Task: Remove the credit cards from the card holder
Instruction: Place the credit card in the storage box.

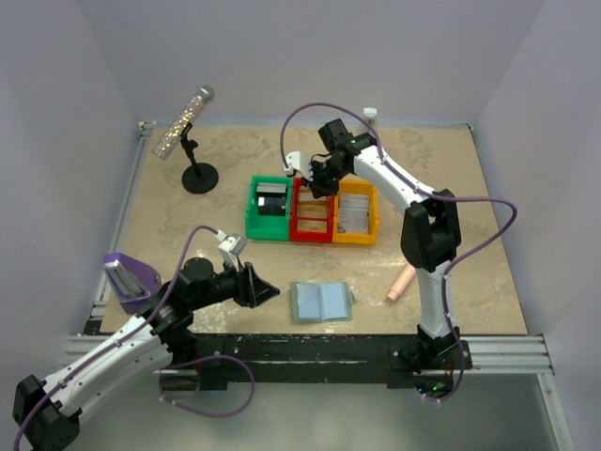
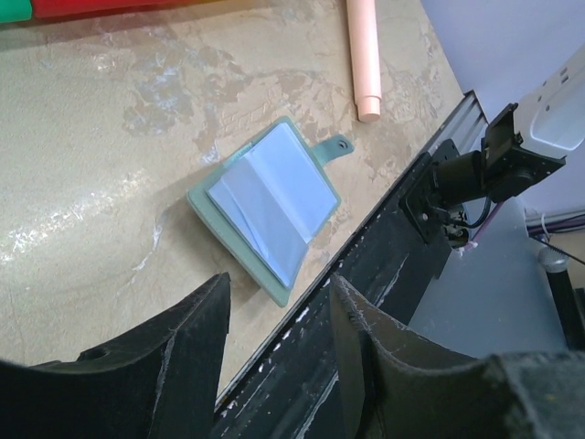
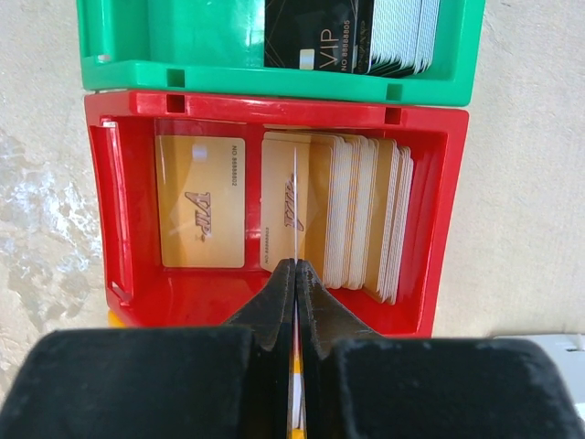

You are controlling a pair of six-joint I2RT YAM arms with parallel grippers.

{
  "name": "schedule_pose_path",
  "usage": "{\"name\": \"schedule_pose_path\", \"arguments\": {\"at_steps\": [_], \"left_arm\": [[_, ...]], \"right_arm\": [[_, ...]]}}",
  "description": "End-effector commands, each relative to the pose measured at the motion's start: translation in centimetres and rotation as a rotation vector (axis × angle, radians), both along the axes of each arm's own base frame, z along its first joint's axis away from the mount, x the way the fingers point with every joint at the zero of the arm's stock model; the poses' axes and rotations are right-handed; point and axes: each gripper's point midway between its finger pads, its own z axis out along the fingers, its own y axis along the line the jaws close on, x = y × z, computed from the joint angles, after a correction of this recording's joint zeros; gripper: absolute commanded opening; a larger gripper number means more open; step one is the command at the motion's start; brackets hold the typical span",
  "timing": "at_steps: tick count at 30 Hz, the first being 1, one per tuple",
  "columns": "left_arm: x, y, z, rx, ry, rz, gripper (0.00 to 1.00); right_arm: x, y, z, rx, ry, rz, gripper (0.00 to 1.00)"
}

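Nearest the arm bases, at the lower middle of the top view, the card holder (image 1: 320, 301) lies open and flat on the worktop (image 1: 188, 244), close to its near edge. The left pincer (image 1: 265, 289) hovers just to the left of it, jaws half apart and holding nothing. In the left wrist view the holder's clear pockets show only pale film, with no card face that can be made out.

Further back, in the upper middle of the top view, the right pincer (image 3: 294, 270) is pinched tight on one credit card (image 3: 295, 206). It holds the card edge-on above the red bin (image 3: 274, 105), between a gold card (image 3: 201, 203) lying flat and a leaning stack of gold cards (image 3: 361, 219).

The step in hand looks like dropping this card among its own colour. To do it well, the right arm should lower until the card's bottom edge sits inside the bin walls. It should then tip the card toward the stack and only then open. A release from high up risks a bounce into the green bin (image 3: 137, 41) next to it.
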Motion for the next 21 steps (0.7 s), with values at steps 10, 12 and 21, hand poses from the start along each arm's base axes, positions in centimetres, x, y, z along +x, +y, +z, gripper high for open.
{"name": "schedule_pose_path", "arguments": {"at_steps": [10, 12, 21], "left_arm": [[0.7, -0.3, 1.6, -0.030, -0.045, 0.004, 0.52], [0.7, -0.3, 1.4, -0.026, -0.042, 0.005, 0.52], [0.7, -0.5, 1.2, -0.025, -0.037, -0.001, 0.52]], "right_arm": [[0.5, -0.7, -0.4, -0.091, -0.010, 0.015, 0.00], [0.5, -0.6, -0.6, -0.100, -0.012, 0.020, 0.00], [0.5, -0.8, -1.5, -0.142, -0.015, 0.028, 0.00]]}}
